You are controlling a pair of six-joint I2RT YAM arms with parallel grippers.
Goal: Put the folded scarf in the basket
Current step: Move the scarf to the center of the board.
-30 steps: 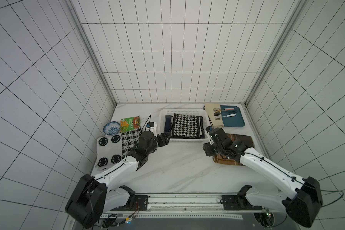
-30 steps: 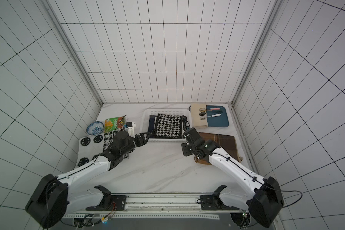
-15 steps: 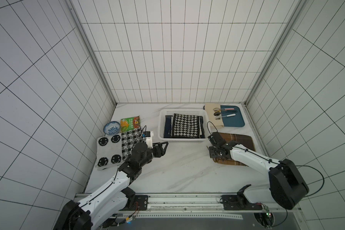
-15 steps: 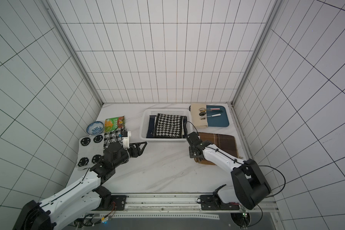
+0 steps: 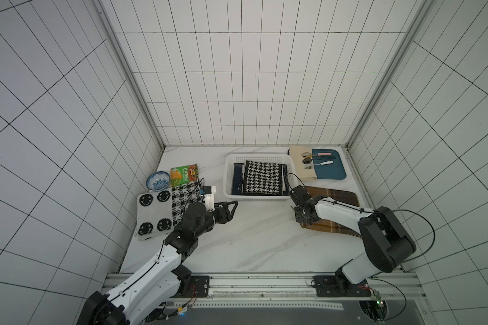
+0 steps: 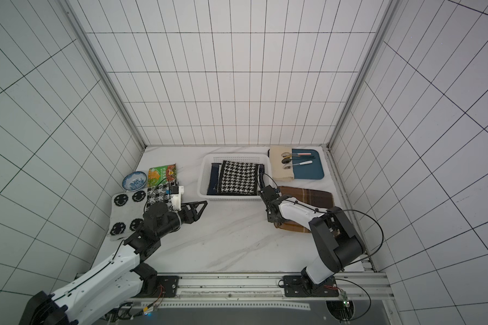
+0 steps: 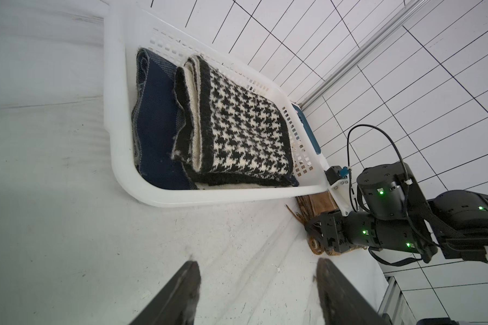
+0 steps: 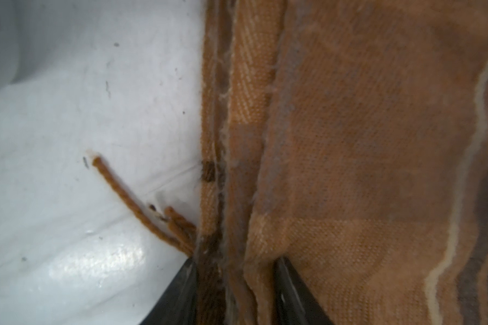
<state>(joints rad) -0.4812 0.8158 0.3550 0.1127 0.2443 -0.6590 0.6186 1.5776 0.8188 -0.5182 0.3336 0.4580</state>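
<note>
The white perforated basket stands at the back middle of the table. It holds a black-and-white houndstooth scarf on top of a navy one. A brown plaid folded scarf lies flat on the table right of the basket. My right gripper is down at its near left corner, shut on the folded edge, with fabric filling the gap between the fingers. My left gripper hovers open and empty over the table, left of the basket's front.
A blue tray with spoons and a beige cloth sit at the back right. At the left lie a smiley-face cloth, a checked cloth, a snack packet and a blue-patterned bowl. Tiled walls close three sides.
My right gripper came down onto the brown scarf's corner and closed on its edge. My left arm drew back from the basket toward the front left, still open.
</note>
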